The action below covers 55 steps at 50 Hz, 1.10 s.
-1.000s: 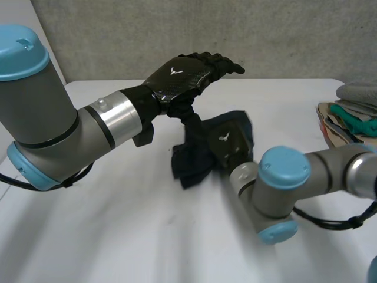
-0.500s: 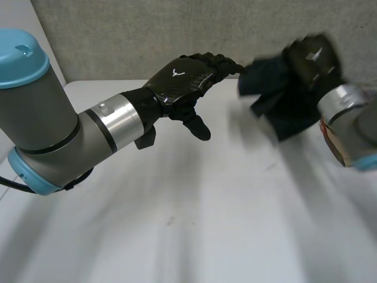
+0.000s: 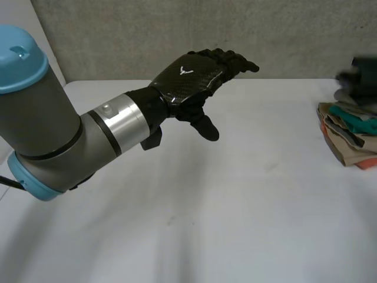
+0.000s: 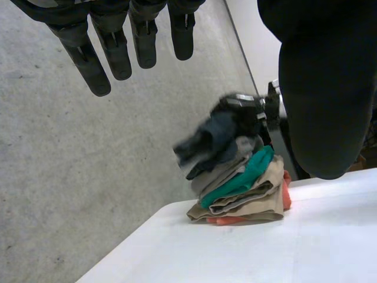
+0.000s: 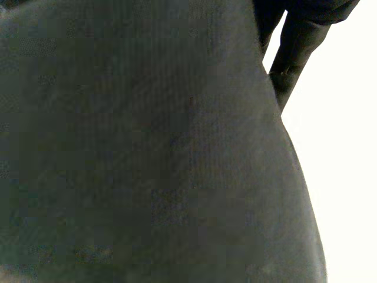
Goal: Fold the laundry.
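**Operator:** Status of the nearer hand?

**Technician:** The left robot hand [image 3: 187,79] is raised over the middle of the counter [image 3: 235,212]. Its fingers [image 4: 112,50] are straight and slightly spread, with the thumb apart. It holds nothing.

**Operator:** Location of the work item?

**Technician:** The dark cloth [image 4: 203,141] is at the top of the stack of folded laundry [image 3: 349,134], by the counter's right edge. Whether it rests on the stack or hangs just above it cannot be determined.

**Operator:** Which hand is nearer to it?

**Technician:** The right robot hand [image 5: 294,50]. The cloth lies directly against its palm side, and the hand grips it. The left robot hand is well apart, with the cloth to its right across bare counter.

**Operator:** Long axis?

**Technician:** None readable. The cloth is bunched.

**Operator:** How do the views differ?

**Technician:** The head view gives the gap between the left robot hand and the stack. The left wrist view gives the stack in profile, layer by layer, with the cloth on top. Judgement: placement on the stack looks nearly complete, and the next action is probably release by the right robot hand.
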### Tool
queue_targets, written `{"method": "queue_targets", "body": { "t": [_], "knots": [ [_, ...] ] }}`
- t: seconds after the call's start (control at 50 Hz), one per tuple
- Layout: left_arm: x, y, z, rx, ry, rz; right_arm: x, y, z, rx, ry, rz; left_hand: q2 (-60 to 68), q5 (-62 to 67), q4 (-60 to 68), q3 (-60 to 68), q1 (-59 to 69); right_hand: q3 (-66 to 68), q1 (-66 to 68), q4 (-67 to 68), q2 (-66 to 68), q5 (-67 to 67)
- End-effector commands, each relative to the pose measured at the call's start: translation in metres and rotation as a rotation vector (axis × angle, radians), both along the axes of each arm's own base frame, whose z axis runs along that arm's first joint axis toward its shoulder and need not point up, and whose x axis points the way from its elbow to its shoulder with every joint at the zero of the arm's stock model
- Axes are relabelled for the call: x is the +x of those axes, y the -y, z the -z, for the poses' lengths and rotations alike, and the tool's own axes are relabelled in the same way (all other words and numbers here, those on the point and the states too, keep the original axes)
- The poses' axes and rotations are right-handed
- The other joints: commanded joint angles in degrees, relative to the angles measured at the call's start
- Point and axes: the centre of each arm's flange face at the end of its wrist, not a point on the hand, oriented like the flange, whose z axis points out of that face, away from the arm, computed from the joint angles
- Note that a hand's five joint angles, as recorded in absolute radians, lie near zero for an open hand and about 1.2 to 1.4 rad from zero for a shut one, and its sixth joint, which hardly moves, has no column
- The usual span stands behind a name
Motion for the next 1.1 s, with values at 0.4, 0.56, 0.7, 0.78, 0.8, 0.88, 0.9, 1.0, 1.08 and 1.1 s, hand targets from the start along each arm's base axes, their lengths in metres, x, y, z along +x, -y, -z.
{"method": "queue_targets", "body": {
  "t": [0.4,0.56,0.7,0.78,0.8,0.88,0.9,1.0,1.08,1.1],
  "knots": [
    [-0.006,-0.012,0.008,-0.004,0.018,0.003,-0.054,-0.027,0.031,0.127,0.061,0.089,4.22,4.36,4.25,4.51,5.37,-57.0,-45.2,-58.45,-55.4,-52.85],
    [-0.007,-0.018,0.003,-0.023,0.012,0.011,-0.058,-0.062,-0.005,0.168,0.087,0.155,4.22,4.36,4.25,4.51,5.37,-57.0,-45.2,-58.45,-55.4,-52.85],
    [-0.01,-0.026,-0.003,-0.036,0.003,0.031,-0.082,-0.102,-0.024,0.209,0.052,0.293,4.22,4.36,4.25,4.51,5.37,-57.0,-45.2,-58.45,-55.4,-52.85],
    [-0.01,-0.03,-0.01,-0.052,-0.009,0.035,-0.102,-0.123,-0.034,0.235,0.023,0.402,4.22,4.36,4.25,4.51,5.37,-57.0,-45.2,-58.45,-55.4,-52.85],
    [-0.009,-0.03,-0.012,-0.057,-0.013,0.035,-0.112,-0.13,-0.043,0.235,0.0,0.451,4.22,4.36,4.25,4.51,5.37,-57.0,-45.2,-58.45,-55.4,-52.85],
    [-0.007,-0.033,-0.023,-0.083,-0.033,0.031,-0.138,-0.142,-0.066,0.226,-0.073,0.622,4.05,4.19,4.09,4.34,5.2,-57.0,-45.2,-58.45,-55.4,-52.85],
    [-0.007,-0.033,-0.025,-0.089,-0.039,0.028,-0.142,-0.142,-0.072,0.216,-0.099,0.667,4.05,4.19,4.09,4.34,5.2,-57.0,-45.2,-58.45,-55.4,-52.85],
    [-0.001,-0.033,-0.043,-0.126,-0.076,-0.03,-0.154,-0.143,-0.101,0.164,-0.266,0.939,4.22,4.35,4.25,4.5,5.36,-57.0,-45.2,-58.45,-55.4,-52.85],
    [0.01,-0.027,-0.058,-0.144,-0.113,-0.147,-0.037,-0.12,-0.145,-0.012,-0.299,0.785,4.05,4.19,4.09,4.34,5.2,-57.0,-45.2,-58.45,-55.4,-52.85],
    [0.014,-0.024,-0.062,-0.146,-0.126,-0.206,-0.014,-0.119,-0.149,-0.034,-0.289,0.734,3.55,3.69,3.59,3.84,4.7,-57.0,-45.2,-58.45,-55.4,-52.85]
  ]
}}
